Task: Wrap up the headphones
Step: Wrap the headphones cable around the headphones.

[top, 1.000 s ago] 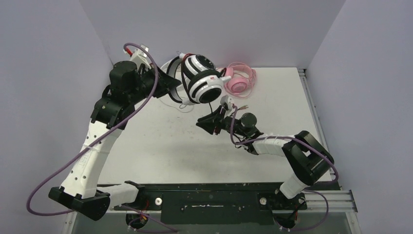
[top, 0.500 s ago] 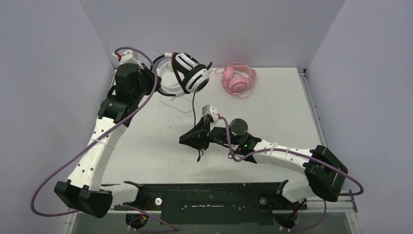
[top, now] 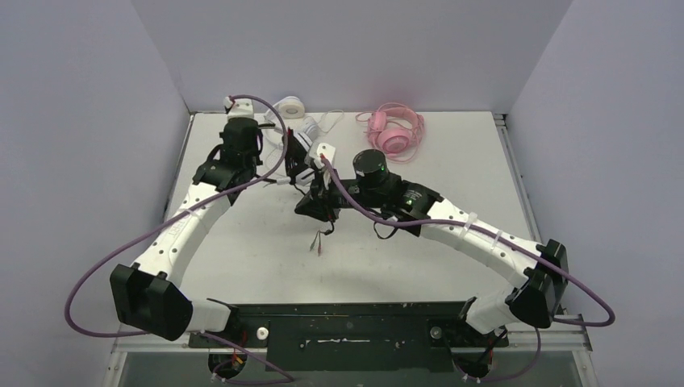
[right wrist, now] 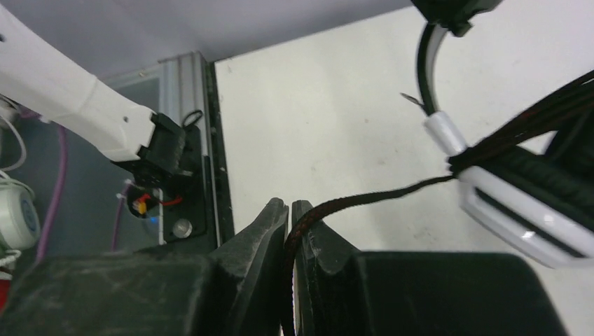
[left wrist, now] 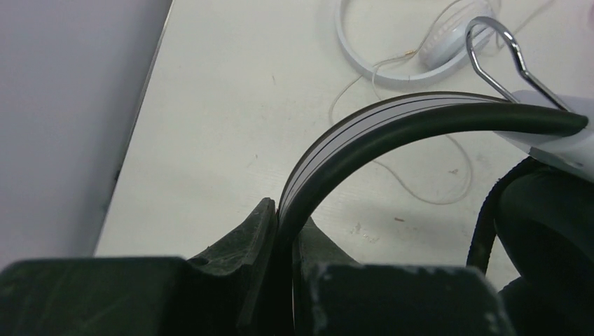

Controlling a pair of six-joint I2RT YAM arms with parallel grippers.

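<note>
The left arm (top: 181, 234) reaches from the near-left corner of the table (top: 468, 177) toward its far edge. The left gripper (left wrist: 280, 217) is clamped on the black-and-white headset (left wrist: 392, 115) at the headband. The right arm (top: 476, 234) stretches from the near-right corner to mid-table, right gripper (right wrist: 289, 210) pinching the thin black cable (right wrist: 364, 196).

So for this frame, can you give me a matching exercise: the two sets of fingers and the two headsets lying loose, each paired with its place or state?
Column one:
1. left fingers
2. right fingers
3. pink headset
4. white headset

Column two:
A. shut on the black cable
B. lying free at the far side, left of centre
C. shut on the black-and-white headband
D. lying free at the far side, right of centre

Pairs: 1-C, 2-A, 3-D, 4-B
</note>
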